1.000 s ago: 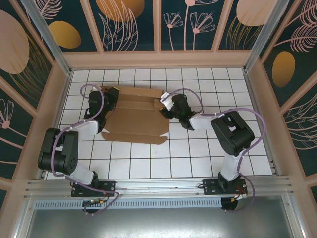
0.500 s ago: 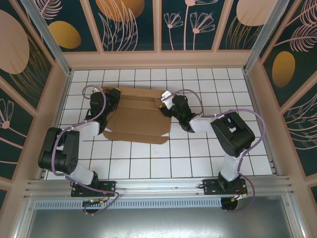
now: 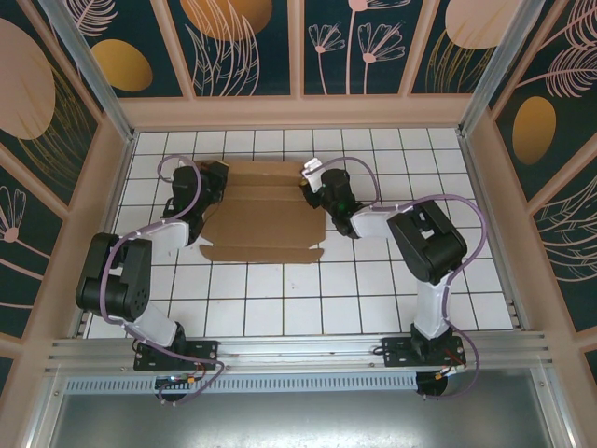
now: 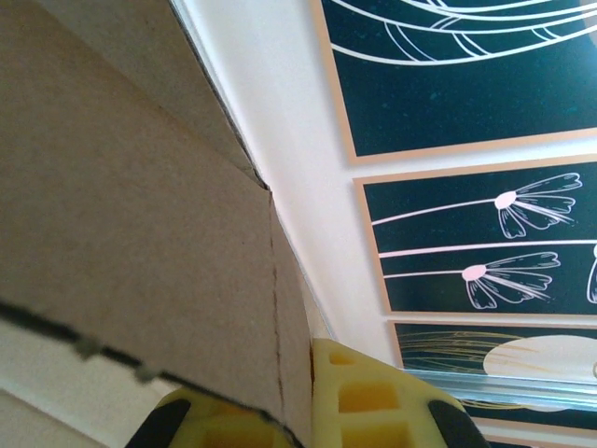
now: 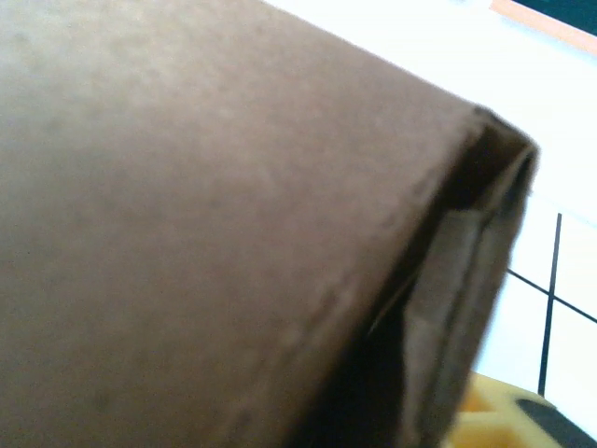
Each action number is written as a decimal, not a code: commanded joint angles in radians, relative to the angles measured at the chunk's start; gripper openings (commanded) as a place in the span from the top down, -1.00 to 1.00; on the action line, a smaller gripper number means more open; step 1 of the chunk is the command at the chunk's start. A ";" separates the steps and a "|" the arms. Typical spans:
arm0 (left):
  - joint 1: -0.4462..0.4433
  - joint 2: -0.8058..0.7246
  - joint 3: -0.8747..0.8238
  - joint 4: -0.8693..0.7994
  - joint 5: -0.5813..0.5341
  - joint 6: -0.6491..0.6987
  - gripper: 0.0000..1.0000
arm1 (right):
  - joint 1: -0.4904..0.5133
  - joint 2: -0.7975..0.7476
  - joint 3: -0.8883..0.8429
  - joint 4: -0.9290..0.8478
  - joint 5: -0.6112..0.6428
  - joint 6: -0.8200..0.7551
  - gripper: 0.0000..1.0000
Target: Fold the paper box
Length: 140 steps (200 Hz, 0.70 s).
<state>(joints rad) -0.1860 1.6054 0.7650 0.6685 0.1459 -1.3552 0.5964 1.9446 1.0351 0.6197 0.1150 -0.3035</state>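
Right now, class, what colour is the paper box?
Plain brown paper box, clearest in top external view.

Brown paper box, partly folded, lying on tiled table

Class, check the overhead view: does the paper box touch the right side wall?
No: the paper box lies centrally, with bare white tiles between it and that wall.

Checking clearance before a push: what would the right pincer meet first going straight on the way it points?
The box: its cardboard lies directly ahead of the right pincer, seemingly touching or nearly so, though the depth is unclear.
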 commanded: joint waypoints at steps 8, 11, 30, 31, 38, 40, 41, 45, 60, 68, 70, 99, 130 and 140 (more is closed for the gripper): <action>-0.009 0.014 0.023 -0.113 0.020 -0.016 1.00 | -0.018 0.032 0.064 -0.014 0.035 0.020 0.37; -0.008 0.014 0.024 -0.116 0.018 -0.018 1.00 | -0.018 0.034 0.068 -0.016 0.036 0.020 0.38; -0.011 0.007 0.030 -0.132 0.017 -0.026 1.00 | -0.017 0.050 0.092 -0.037 0.055 0.020 0.43; -0.012 0.007 0.031 -0.133 0.017 -0.027 1.00 | -0.017 0.052 0.095 -0.038 0.057 0.020 0.43; -0.013 0.005 0.031 -0.137 0.016 -0.036 1.00 | -0.017 0.060 0.107 -0.052 0.070 0.025 0.45; -0.014 0.004 0.033 -0.139 0.015 -0.038 1.00 | -0.017 0.061 0.111 -0.058 0.075 0.027 0.45; -0.014 0.004 0.033 -0.139 0.016 -0.039 1.00 | -0.017 0.062 0.115 -0.061 0.076 0.028 0.45; -0.017 0.003 0.034 -0.143 0.015 -0.044 1.00 | -0.017 0.068 0.126 -0.075 0.084 0.032 0.46; -0.027 -0.001 0.044 -0.156 0.008 -0.056 1.00 | -0.013 0.089 0.172 -0.131 0.127 0.060 0.52; -0.032 -0.002 0.052 -0.176 0.003 -0.063 1.00 | -0.010 0.101 0.197 -0.164 0.151 0.075 0.54; -0.033 -0.002 0.054 -0.179 0.001 -0.066 1.00 | -0.010 0.104 0.203 -0.170 0.158 0.079 0.54; -0.043 -0.017 0.059 -0.222 -0.018 -0.105 1.00 | 0.003 0.139 0.261 -0.255 0.275 0.139 0.58; -0.059 -0.036 0.068 -0.263 -0.028 -0.142 1.00 | 0.017 0.177 0.343 -0.368 0.406 0.223 0.61; -0.065 -0.038 0.075 -0.277 -0.026 -0.157 1.00 | 0.023 0.198 0.381 -0.421 0.429 0.239 0.64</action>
<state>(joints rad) -0.2249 1.5978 0.8288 0.5175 0.0525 -1.4693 0.6250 2.0876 1.3266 0.3466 0.3653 -0.1417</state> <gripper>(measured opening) 0.051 0.195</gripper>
